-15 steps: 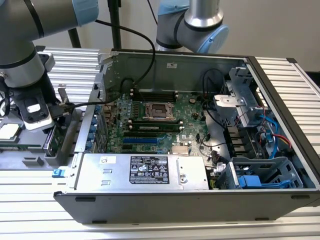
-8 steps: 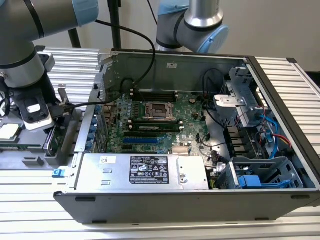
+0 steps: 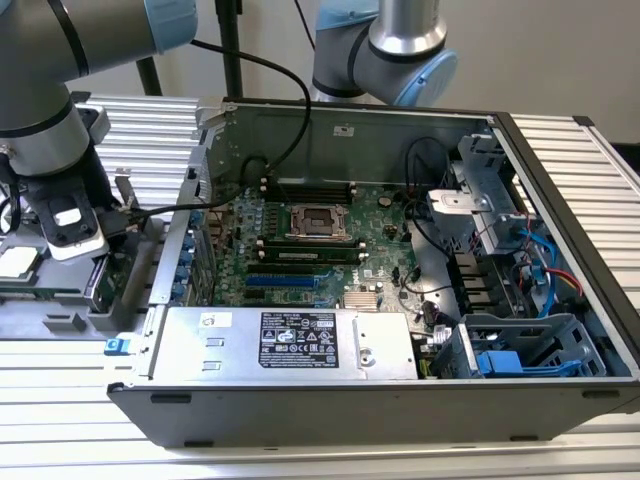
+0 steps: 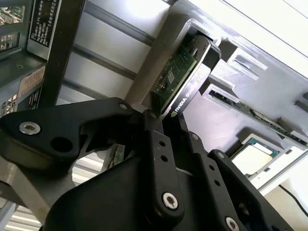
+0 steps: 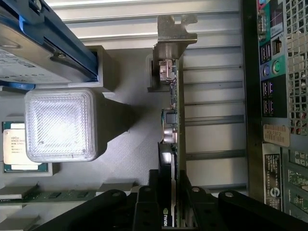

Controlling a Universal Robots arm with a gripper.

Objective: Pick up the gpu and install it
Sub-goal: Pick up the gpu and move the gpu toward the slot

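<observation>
The gpu (image 5: 177,120) stands on edge in a grey holder (image 5: 125,72), its silver bracket (image 5: 176,29) at the end away from my gripper. In the second wrist view its green board and black cooler (image 4: 185,77) stick out past the black fingers (image 4: 154,144). My gripper (image 5: 171,211) is shut on the gpu, one finger on each face of the card. In the exterior view my gripper (image 3: 98,288) hangs low over the holder, at the exterior view's left of the open computer case (image 3: 330,390).
The case holds the large green motherboard (image 3: 320,235) and a silver power supply (image 3: 290,340); its rear panel (image 5: 274,96) lies close beside the card. The holder also carries a processor chip (image 5: 14,147), a memory stick (image 5: 48,195) and a blue-railed drive (image 5: 29,48). A second arm (image 3: 400,50) stands behind the case.
</observation>
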